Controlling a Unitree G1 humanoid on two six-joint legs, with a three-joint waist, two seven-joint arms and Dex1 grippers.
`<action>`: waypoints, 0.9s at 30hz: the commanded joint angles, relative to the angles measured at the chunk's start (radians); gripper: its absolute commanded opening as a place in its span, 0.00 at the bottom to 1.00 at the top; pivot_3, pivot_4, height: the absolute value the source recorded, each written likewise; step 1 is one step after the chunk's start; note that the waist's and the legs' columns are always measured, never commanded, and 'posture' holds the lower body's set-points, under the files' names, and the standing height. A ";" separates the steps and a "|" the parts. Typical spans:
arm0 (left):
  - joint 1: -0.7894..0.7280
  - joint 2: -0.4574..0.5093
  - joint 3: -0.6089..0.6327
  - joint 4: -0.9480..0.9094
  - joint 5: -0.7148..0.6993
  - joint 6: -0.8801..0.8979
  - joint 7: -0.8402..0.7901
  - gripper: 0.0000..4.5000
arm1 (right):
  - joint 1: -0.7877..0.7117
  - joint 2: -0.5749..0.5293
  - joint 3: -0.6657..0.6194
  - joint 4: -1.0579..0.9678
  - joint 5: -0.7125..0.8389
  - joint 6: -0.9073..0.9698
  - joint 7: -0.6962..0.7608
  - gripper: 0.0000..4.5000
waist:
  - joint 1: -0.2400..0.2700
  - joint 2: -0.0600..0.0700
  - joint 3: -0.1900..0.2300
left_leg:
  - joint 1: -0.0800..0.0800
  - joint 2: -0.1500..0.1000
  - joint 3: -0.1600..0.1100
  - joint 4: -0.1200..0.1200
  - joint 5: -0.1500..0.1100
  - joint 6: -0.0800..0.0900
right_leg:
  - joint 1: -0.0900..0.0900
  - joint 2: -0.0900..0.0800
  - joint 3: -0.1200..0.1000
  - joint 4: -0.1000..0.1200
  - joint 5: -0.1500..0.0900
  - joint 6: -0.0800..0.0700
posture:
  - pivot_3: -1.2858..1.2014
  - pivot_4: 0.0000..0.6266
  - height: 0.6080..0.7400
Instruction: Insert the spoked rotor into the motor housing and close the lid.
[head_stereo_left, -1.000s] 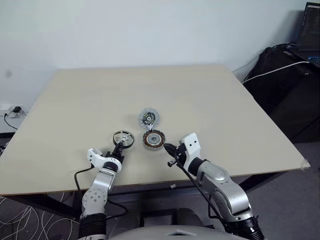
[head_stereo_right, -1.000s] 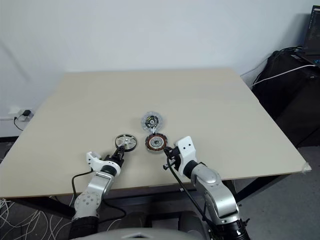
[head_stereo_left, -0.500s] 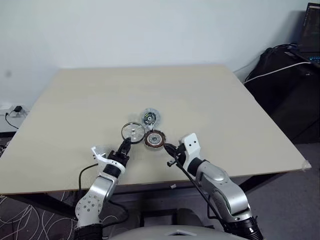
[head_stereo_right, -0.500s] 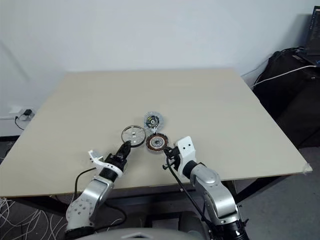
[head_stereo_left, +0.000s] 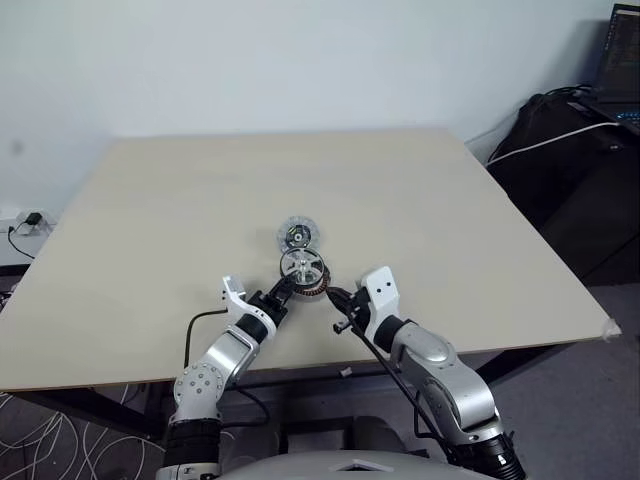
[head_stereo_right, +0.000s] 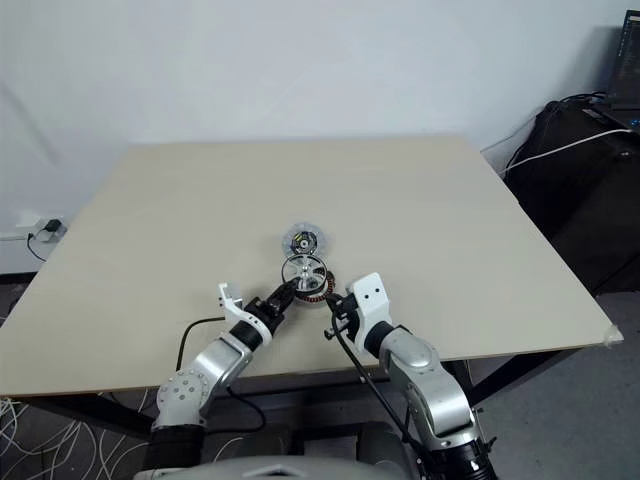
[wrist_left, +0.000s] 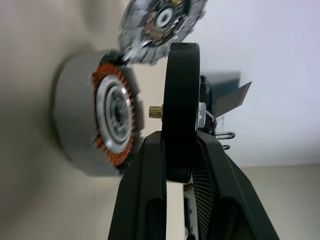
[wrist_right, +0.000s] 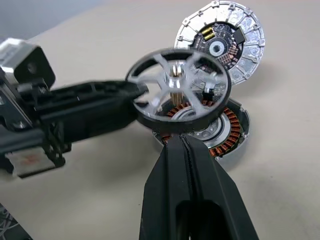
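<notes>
The left gripper (head_stereo_left: 279, 296) is clamping the spoked rotor (head_stereo_left: 302, 266) by its rim, hovering it just above the motor housing (wrist_right: 220, 136), shaft downward, seemingly for insertion. The right gripper (head_stereo_left: 335, 296), fingers together, is waiting beside the housing. The lid (head_stereo_left: 298, 233) is lying just beyond.

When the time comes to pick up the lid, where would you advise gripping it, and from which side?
Grip the lid by its thin outer rim, probably at the edge facing away from the motor housing. It lies tilted with its ribbed face up, and its near edge sits right against the housing, leaving little room there.
</notes>
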 joint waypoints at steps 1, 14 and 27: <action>-0.040 -0.057 -0.005 0.012 0.014 0.019 0.004 0.09 | -0.012 0.004 -0.006 -0.033 0.002 -0.019 -0.006 0.00 | 0.000 0.000 0.000 | 0.000 0.000 0.000 0.000 0.000 0.000 | 0.000 0.000 0.000 0.000 0.000 0.000 | 0.52 0.00 1.00; -0.073 -0.085 0.019 0.074 0.058 0.002 -0.037 0.09 | -0.012 0.002 -0.003 -0.032 0.003 -0.021 -0.008 0.00 | 0.000 0.000 0.000 | 0.000 0.000 0.000 0.000 0.000 0.000 | 0.000 0.000 0.000 0.000 0.000 0.000 | 0.52 0.00 1.00; -0.102 -0.103 0.031 0.121 0.052 0.007 -0.084 0.09 | -0.010 -0.002 -0.001 -0.037 0.003 -0.017 -0.007 0.00 | 0.000 0.000 0.000 | 0.000 0.000 0.000 0.000 0.000 0.000 | 0.000 0.000 0.000 0.000 0.000 0.000 | 0.52 0.00 1.00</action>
